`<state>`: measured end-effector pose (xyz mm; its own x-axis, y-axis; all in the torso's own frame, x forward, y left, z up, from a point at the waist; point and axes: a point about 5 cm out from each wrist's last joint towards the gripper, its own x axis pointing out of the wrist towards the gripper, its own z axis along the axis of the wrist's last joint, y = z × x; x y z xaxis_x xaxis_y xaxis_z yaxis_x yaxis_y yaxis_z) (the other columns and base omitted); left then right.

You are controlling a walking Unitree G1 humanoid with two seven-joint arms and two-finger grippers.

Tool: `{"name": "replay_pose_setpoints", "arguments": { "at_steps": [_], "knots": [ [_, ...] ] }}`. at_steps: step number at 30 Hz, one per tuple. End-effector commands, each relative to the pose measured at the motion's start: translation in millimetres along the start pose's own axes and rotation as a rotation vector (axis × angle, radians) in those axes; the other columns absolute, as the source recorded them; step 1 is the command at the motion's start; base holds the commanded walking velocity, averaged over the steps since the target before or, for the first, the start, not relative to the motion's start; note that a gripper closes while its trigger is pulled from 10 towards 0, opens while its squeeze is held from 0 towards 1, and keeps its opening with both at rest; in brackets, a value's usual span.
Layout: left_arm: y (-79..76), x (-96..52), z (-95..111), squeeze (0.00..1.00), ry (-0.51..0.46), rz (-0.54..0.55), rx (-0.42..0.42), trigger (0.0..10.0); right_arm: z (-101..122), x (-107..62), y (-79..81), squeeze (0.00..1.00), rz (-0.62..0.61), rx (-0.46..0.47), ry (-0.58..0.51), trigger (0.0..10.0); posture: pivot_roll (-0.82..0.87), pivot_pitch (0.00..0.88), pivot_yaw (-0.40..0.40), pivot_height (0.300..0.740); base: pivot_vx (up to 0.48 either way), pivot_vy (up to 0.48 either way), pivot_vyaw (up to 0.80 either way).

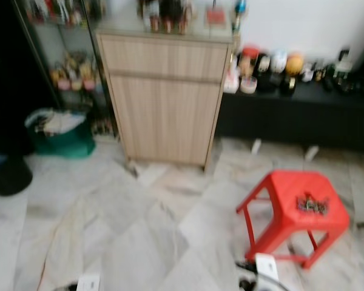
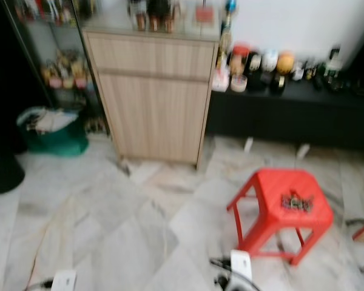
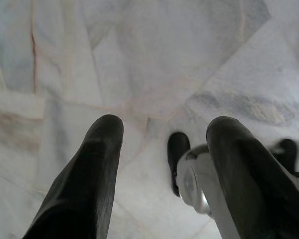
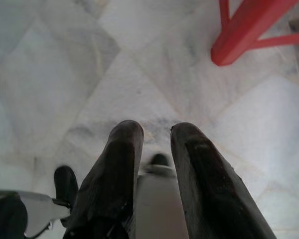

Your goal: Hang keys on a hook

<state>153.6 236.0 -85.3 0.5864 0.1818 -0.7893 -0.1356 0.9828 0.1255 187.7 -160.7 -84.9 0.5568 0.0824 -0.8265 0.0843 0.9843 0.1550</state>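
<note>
On red stool [image 1: 294,209]: keys [image 1: 312,205], ungrasped. Both arms moving, left gripper [image 3: 164,149] spread, right gripper [image 4: 157,144] slightly parted, empty. Next: approach, then reach.

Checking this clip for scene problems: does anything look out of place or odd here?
The keys lie on a red stool on the floor, not on a hook. The cables over the marble floor near the stool are the robot's own.

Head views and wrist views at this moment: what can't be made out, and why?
- Keys on the red stool: a small blurred cluster; number and ring unreadable.
- Hook: none can be made out; motion blur smears the wooden cabinet and the shelf clutter.
- Stool's far legs: partly hidden under its seat.
- Left gripper and right gripper: hang over marble floor, finger bases cut by the frame edge.
</note>
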Motion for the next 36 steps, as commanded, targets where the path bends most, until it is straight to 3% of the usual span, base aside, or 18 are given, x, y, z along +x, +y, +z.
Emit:
{"name": "replay_pose_setpoints", "arguments": {
  "at_steps": [1, 5, 6, 7, 25, 26, 27, 28, 36],
  "knots": [
    [-10.5, 0.8, 0.4, 0.00, 0.001, -0.025, -0.003, 10.0, -6.1, -3.2, -14.8, 0.00, -0.047, 0.029, 0.013, 10.0, 0.08, 0.025, -0.027, 0.740, 0.000, -0.311, -0.78],
    [-10.5, 0.8, 0.6, 0.00, 0.000, -0.026, -0.003, 10.0, -5.5, -3.2, -14.7, 0.00, -0.048, 0.022, 0.009, 10.0, 0.08, 0.026, -0.027, 0.740, 0.000, -0.314, -0.20],
    [-10.7, 0.8, 0.8, 0.00, -0.002, -0.027, -0.002, 10.0, -5.2, -3.1, -14.1, 0.19, -0.042, 0.030, 0.003, 10.0, 0.08, 0.026, -0.027, 0.740, 0.000, -0.311, 0.00],
    [-10.7, 0.8, 1.0, 0.00, -0.002, -0.027, -0.002, 10.0, -4.9, -3.0, -13.3, 1.00, -0.032, 0.044, -0.003, 10.0, 0.08, 0.026, -0.027, 0.740, 0.000, -0.315, 0.00],
    [-10.9, 0.8, 1.3, 0.00, -0.005, -0.027, 0.002, 10.0, -4.4, -3.2, -14.6, 1.00, -0.047, 0.020, -0.004, 10.0, 0.08, 0.027, -0.026, 0.740, 0.000, -0.294, 0.00],
    [-10.8, 0.7, 0.5, 0.00, -0.003, -0.022, -0.021, 10.0, -4.3, -3.2, -15.1, 0.09, -0.053, 0.009, -0.003, 10.0, 0.08, 0.027, -0.026, 0.740, 0.000, 0.000, 0.00],
    [-10.8, 0.6, 0.4, 0.00, -0.003, -0.020, -0.025, 10.0, -4.3, -3.2, -15.1, 0.09, -0.053, 0.009, -0.003, 10.0, 0.08, 0.027, -0.026, 0.740, 0.000, 0.000, 0.00],
    [-10.8, 0.6, 0.3, 0.00, -0.003, -0.021, -0.025, 10.0, -4.4, -3.2, -14.9, 0.00, -0.050, 0.014, -0.003, 10.0, 0.08, 0.027, -0.026, 0.740, 0.000, 0.000, 0.00],
    [-9.2, 0.6, -0.1, 0.00, 0.004, -0.027, -0.034, 10.0, -4.1, -3.2, -14.6, 0.00, -0.047, 0.021, -0.009, 10.0, 0.08, 0.027, -0.027, 0.740, 0.000, 0.000, 0.00]
  ]
}}
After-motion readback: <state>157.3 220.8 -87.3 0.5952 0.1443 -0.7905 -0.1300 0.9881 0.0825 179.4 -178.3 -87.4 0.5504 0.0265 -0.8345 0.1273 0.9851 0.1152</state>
